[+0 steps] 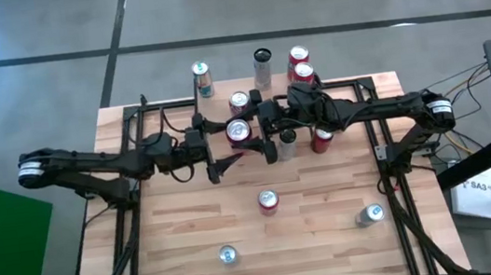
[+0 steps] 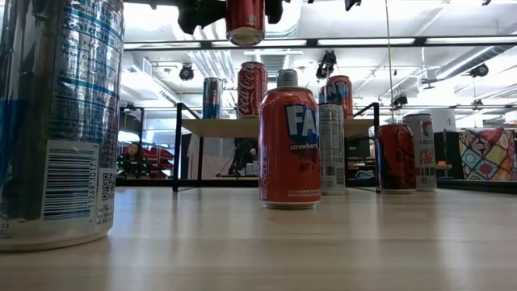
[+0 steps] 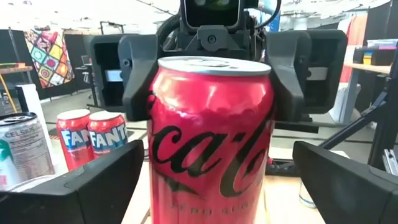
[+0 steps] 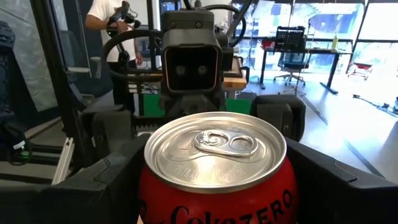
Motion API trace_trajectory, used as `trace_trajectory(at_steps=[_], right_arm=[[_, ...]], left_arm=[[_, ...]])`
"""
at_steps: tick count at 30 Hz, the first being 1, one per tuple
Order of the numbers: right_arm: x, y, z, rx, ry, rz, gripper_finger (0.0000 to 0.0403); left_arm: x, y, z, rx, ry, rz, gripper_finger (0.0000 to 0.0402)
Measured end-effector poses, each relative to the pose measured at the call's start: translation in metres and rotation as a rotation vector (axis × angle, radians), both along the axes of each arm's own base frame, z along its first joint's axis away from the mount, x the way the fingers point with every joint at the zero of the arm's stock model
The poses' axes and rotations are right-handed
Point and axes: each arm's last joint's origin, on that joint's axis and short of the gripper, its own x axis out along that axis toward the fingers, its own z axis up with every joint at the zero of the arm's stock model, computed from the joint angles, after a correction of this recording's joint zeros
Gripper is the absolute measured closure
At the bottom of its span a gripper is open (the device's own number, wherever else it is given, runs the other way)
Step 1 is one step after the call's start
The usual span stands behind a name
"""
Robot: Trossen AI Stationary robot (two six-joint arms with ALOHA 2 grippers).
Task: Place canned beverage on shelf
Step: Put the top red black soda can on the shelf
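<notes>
A red Coca-Cola Zero can hangs upright high above the table, seen at the top of the low view. My right gripper is shut on it, reaching in from the table's right. My left gripper faces it from the left, open. Its fingers stand on either side of the can's lower part, apart from it. The shelf stands at the far edge on black legs and carries several upright cans. My right gripper pinches the can's side wall between its two fingers, one on each side of the can. The fingers point level, coming from the table's right. The can stands upright in the hold, top up, lifted clear of the table.
A Fanta strawberry can stands mid-table, under the held can. Silver cans stand near the front and front right. More cans stand under my right arm beside the shelf. A person stands in the room behind.
</notes>
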Motion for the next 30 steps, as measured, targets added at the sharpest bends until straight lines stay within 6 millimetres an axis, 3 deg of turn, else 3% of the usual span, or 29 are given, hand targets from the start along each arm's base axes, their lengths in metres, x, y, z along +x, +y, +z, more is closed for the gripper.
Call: trace_trajectory(at_steps=[7, 18, 30], right_arm=[[-0.006, 0.001, 0.006, 0.0, -0.004, 0.0, 0.0115], [-0.019, 0.0, 0.021, 0.002, -0.038, -0.028, 0.0115], [-0.035, -0.02, 0.034, -0.004, -0.073, -0.126, 0.0115]], left_arm=[[-0.02, 0.0, 0.011, 0.029, 0.027, 0.012, 0.0006], [-0.055, 0.004, 0.028, 0.026, 0.023, 0.179, 0.0006], [-0.06, 0.005, 0.031, 0.024, 0.015, 0.188, 0.0006]])
